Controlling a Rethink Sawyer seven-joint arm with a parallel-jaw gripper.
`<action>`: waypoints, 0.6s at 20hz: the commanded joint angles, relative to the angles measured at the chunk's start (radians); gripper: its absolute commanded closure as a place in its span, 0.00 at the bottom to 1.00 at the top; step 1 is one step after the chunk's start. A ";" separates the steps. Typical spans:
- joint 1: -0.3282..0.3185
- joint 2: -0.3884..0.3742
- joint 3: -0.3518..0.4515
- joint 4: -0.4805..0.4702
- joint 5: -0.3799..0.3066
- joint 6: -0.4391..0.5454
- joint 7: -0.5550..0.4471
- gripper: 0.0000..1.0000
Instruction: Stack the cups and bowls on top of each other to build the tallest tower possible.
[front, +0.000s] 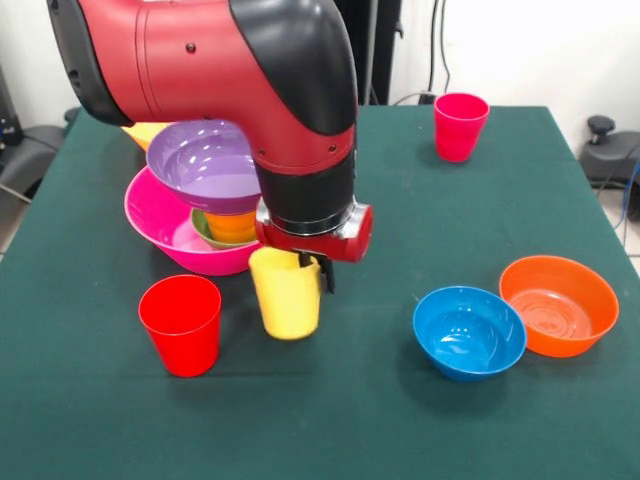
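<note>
glossy plastic cups (287, 295), bowls (469, 331), matt cloth table (400, 420)

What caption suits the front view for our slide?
Gripper at the yellow cup beside the tower; red cup, pink cup, blue bowl, orange bowl wait.

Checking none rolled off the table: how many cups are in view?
4: red cup near front left; yellow cup at the gripper; crimson-pink cup far right; orange cup nested in the tower. The arm may hide others.
</note>
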 joint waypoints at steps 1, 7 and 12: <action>0.011 -0.002 -0.024 0.074 -0.084 -0.098 -0.076 1.00; 0.043 -0.173 -0.038 0.160 -0.037 -0.018 -0.046 1.00; 0.076 -0.277 -0.048 0.188 -0.007 0.065 -0.030 1.00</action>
